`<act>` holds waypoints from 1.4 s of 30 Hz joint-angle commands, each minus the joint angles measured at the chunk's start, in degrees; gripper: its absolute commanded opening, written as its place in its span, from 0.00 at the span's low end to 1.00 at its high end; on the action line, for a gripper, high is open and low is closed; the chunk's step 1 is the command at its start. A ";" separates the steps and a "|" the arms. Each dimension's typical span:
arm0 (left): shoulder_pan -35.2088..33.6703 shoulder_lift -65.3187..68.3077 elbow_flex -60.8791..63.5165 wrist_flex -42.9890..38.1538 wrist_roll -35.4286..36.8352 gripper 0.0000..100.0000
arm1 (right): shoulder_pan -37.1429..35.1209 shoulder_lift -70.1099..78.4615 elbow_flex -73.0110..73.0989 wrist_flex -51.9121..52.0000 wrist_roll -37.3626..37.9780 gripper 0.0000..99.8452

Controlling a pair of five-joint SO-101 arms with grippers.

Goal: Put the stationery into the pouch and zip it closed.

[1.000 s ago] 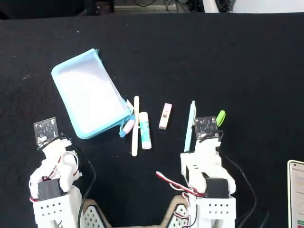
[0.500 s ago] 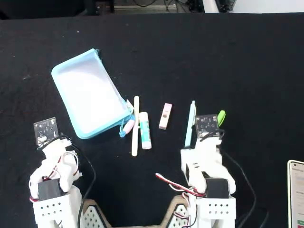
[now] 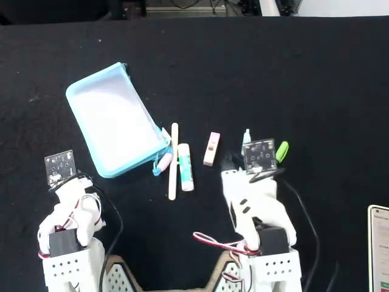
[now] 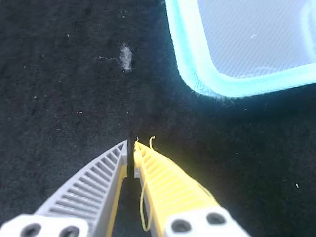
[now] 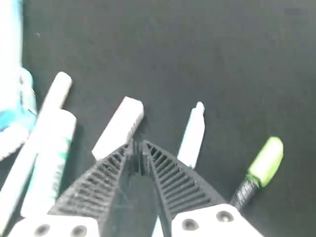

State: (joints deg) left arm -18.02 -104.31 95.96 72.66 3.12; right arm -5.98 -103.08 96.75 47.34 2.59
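The light blue pouch (image 3: pixel 112 118) lies at the left of the black table, its corner (image 4: pixel 237 54) ahead of my left gripper (image 4: pixel 131 147), which is shut and empty above bare cloth. Beside the pouch lie a pink eraser (image 3: pixel 164 162), a long white stick (image 3: pixel 174 161) and a glue stick (image 3: pixel 185 167). A small white eraser (image 3: pixel 211 148), a light blue pen (image 3: pixel 245 136) and a green marker (image 3: pixel 281 151) lie further right. My right gripper (image 5: pixel 138 148) is shut and empty, its tips just short of the white eraser (image 5: pixel 118 127), with the pen (image 5: pixel 191 133) and marker (image 5: pixel 264 160) alongside.
A white card or device (image 3: pixel 378 249) lies at the table's right edge. The far right of the table (image 3: pixel 243 61) is bare black cloth. Red and white wires (image 3: pixel 216 238) loop by the right arm's base.
My right arm has swung left and forward, now covering most of the blue pen and pointing at the white eraser. The left arm and the stationery have not moved.
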 commanded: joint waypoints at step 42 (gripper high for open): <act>-8.31 -0.26 -34.59 -26.02 -4.40 0.03 | -3.87 -4.97 -49.36 9.05 13.80 0.01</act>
State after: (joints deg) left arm -28.13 -104.57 71.25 47.69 -5.41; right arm -11.78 -103.08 51.82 57.89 15.96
